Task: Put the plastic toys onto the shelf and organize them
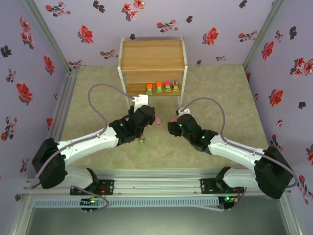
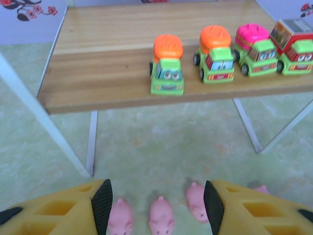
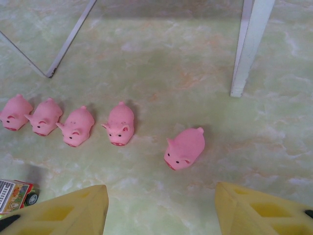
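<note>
While the shelf [image 1: 152, 58] stands just ahead, left claw [image 2: 158, 204] and right claw [image 3: 161, 205] hang half open, empty. Left wrist view shows four blocky toys [image 2: 215, 49] on its lower tier; right wrist view, five pink pigs [image 3: 121, 124] ahead, one stray blocky toy [image 3: 14, 193] beside its finger.

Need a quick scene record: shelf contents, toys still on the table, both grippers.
shelf, lower tier: four toy trucks in a row
table: five pink pigs in a row, plus one loose truck
left gripper: open, empty, over the pigs
right gripper: open, empty, beside the pig row
left to place: six toys
</note>
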`<state>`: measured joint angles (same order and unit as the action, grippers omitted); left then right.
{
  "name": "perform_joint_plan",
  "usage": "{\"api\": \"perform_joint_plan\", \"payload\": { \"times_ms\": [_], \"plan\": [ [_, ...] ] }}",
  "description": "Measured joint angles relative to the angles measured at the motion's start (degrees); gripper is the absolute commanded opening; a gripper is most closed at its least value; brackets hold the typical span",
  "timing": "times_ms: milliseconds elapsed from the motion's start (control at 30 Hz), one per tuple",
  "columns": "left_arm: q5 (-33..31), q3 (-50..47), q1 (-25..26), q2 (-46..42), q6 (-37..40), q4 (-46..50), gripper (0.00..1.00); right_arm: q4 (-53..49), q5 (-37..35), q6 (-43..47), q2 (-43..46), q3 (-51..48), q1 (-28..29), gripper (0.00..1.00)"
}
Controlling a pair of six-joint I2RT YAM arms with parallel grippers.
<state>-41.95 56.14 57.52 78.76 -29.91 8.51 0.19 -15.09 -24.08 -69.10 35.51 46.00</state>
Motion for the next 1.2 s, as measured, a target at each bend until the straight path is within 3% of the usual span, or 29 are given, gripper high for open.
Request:
{"api": "perform_joint_plan", "payload": {
  "times_ms": [167,433,567,1000,1200],
  "plan": [
    [-3.1,-4.1,3.8,-2.1,-4.7,2.9,0.66,0.0,0.0,0.0,0.7,0.0,0.0,0.45],
    [-7.3,-5.8,10.7,-2.8,-13.2,8.8,0.68,0.0,0.0,0.0,1.7,0.0,0.0,0.47],
    [-8.7,-5.8,13.5,-1.4,-18.3,11.1,0.68,0.0,0.1,-0.2,1.7,0.0,0.0,0.54],
    [-14.0,0.7,24.3,12.5,-46.6,30.5,0.74,0.0,0.2,-0.5,1.7,0.0,0.0,0.65],
    [-14.7,1.1,25.2,14.3,-57.1,36.1,0.78,0.0,0.1,-0.5,1.7,0.0,0.0,0.74]
  ]
}}
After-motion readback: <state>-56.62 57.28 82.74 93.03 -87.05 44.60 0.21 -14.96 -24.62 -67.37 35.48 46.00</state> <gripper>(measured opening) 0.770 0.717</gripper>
